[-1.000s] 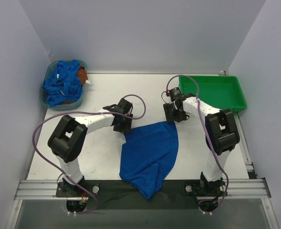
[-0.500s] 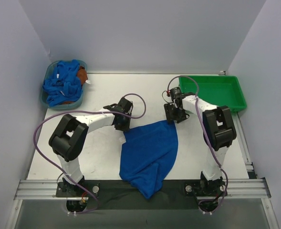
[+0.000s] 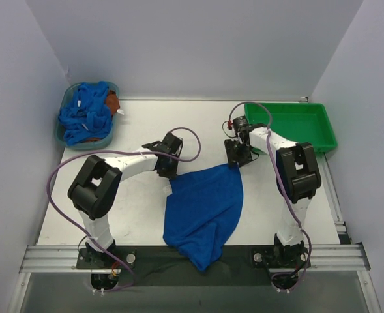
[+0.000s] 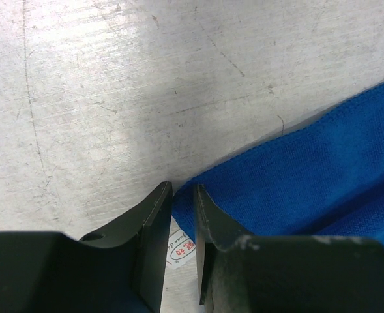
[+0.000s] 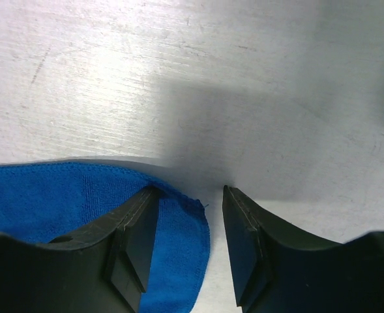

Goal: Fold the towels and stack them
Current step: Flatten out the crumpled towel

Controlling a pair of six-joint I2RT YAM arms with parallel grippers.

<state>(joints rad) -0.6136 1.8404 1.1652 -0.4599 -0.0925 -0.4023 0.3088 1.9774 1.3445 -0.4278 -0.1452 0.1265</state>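
One royal-blue towel lies spread on the table, its near end hanging over the front edge. My left gripper sits at its far left corner. In the left wrist view the jaws are nearly together on that corner of the towel, with the white tag showing in the gap. My right gripper is at the far right corner. It stands open, with the corner of the towel lying against the left finger.
A blue-green basket at the back left holds several more crumpled blue towels and an orange-brown cloth. A green tray stands at the back right, close behind my right gripper.
The left jaws have narrowed onto the towel's corner. The right jaws have narrowed a little, and the right arm has shifted slightly toward the back. The towel has not moved.
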